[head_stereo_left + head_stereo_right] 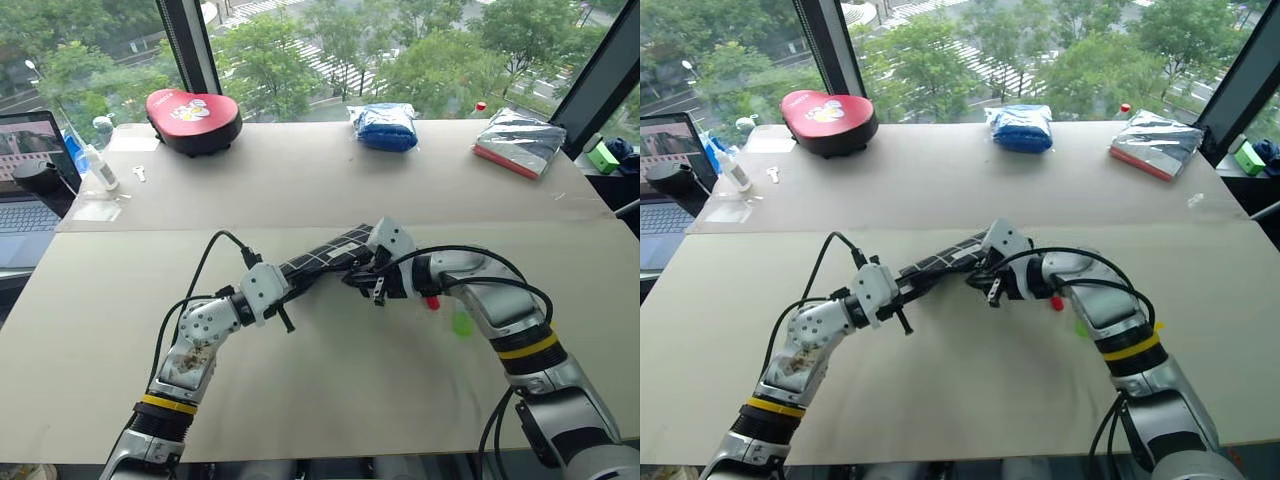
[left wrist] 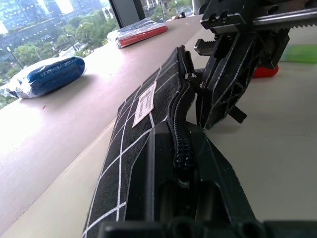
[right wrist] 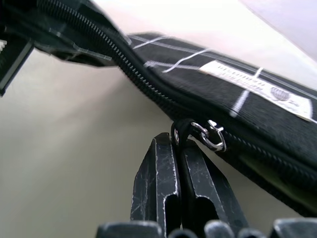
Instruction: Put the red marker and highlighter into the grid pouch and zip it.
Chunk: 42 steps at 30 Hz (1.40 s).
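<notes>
Both claws are on the pouch (image 1: 325, 255), held off the table (image 1: 330, 390) over its middle, a bit toward the near edge. Left claw (image 2: 181, 163) is shut on one end of the pouch, clamped over the zipper line. Right claw (image 3: 178, 173) is closed tight on the pull strap (image 3: 181, 131), with the metal ring just past the fingertips.

The zipper looks part open: in the right wrist view the teeth gap on one side of the pull. So this is either opening it for loading or the closing stroke; I can't tell which.

The marker (image 1: 432, 301) shows as a red end on the table just beside the right forearm. The highlighter (image 1: 462, 323) is a green blur near it, toward the right edge. Both look to be outside the pouch, so my judgement is that the zip is being opened and loading is not done.

To do it well:
- keep the left claw firm and still as an anchor
- pull the strap straight along the zipper line, not sideways or up
- keep the fabric taut between the claws so the slider doesn't snag
- open it wide enough for the marker's length
- watch the right forearm, as it could knock the pens and roll them off

The red case (image 1: 194, 120) at the far left corner is not involved.
</notes>
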Each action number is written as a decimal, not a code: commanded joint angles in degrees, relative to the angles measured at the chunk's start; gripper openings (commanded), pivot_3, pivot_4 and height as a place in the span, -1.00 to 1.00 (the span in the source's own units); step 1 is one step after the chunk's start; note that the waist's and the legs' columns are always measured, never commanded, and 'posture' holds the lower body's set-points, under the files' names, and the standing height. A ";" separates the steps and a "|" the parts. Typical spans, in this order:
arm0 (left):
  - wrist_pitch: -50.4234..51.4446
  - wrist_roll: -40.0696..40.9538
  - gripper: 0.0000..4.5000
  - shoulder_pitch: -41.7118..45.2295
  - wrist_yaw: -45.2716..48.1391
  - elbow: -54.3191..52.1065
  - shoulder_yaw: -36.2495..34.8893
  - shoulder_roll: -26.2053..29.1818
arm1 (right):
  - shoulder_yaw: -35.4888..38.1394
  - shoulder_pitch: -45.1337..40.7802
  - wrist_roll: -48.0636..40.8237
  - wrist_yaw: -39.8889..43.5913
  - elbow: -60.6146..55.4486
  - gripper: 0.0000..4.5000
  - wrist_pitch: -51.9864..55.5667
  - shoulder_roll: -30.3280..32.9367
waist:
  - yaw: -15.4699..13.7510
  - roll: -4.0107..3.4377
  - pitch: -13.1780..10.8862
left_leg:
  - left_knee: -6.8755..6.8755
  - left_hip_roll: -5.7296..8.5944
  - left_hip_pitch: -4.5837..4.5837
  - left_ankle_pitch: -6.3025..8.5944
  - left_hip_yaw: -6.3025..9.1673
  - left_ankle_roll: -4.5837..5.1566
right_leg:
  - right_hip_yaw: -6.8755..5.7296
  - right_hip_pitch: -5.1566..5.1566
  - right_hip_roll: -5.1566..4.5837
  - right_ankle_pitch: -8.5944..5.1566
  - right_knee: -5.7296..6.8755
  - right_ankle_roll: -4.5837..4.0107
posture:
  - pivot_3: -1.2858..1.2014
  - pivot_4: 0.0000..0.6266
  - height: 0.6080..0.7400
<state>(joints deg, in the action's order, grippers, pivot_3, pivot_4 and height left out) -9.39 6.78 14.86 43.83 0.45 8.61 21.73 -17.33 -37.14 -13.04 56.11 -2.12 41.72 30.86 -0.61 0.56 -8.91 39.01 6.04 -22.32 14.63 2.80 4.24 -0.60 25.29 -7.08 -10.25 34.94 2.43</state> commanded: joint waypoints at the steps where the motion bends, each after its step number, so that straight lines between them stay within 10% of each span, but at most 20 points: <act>1: -1.61 0.21 -1.00 0.77 -0.41 -0.39 0.18 -0.83 | 0.18 -1.58 -2.94 2.43 -5.03 -0.99 1.28 -0.36 | 0.01 0.00 0.00 | 0.00 0.00 0.00 0.00 0.00 0.00 | 0.00 0.01 0.00 0.00 0.00 0.00 | 0.03 -0.52 1.00; 13: -4.19 -0.04 -1.00 1.72 -0.23 3.01 0.62 -2.24 | -2.03 -2.56 -2.30 -3.25 -5.70 -0.99 6.22 -5.44 | -0.03 0.00 0.00 | 0.00 0.00 0.00 0.00 0.00 -0.01 | 0.00 0.02 0.00 0.00 0.02 0.00 | 0.03 -0.52 1.00; 19: -4.76 0.02 -1.00 1.54 0.03 3.38 0.91 -2.50 | 5.12 -3.81 -4.84 -4.54 -4.07 -0.16 10.70 -1.77 | -0.10 0.00 0.00 | 0.01 0.03 -0.02 -0.01 0.00 -0.02 | -0.01 0.03 -0.01 0.00 0.02 0.00 | 0.03 -0.52 1.00; 29: -4.80 -0.07 -1.00 1.31 -0.71 3.47 0.96 -2.75 | 22.70 7.71 -19.38 0.61 -21.92 -0.16 18.94 12.05 | -0.33 0.01 -0.01 | 0.00 -0.01 -0.06 0.19 0.03 0.31 | -0.03 0.02 0.00 0.00 -0.05 0.00 | 0.03 -0.52 1.00; 42: -3.41 0.46 -1.00 1.32 -0.64 2.51 1.30 -2.75 | 33.89 23.47 -8.32 -25.90 -28.87 -0.16 34.42 16.72 | -1.34 0.03 -0.01 | 0.07 -0.02 -0.06 0.21 -0.02 0.36 | 0.00 -0.03 -0.07 0.00 -0.01 0.01 | 0.03 -0.52 1.00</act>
<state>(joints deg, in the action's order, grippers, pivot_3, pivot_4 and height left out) -12.44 6.75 15.38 43.32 4.90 9.96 19.32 15.90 -14.66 -22.17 33.36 -26.19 72.87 48.35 -1.95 0.59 -8.93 39.08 6.03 -22.37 14.84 2.78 4.61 -0.59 25.26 -7.15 -10.26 34.93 2.44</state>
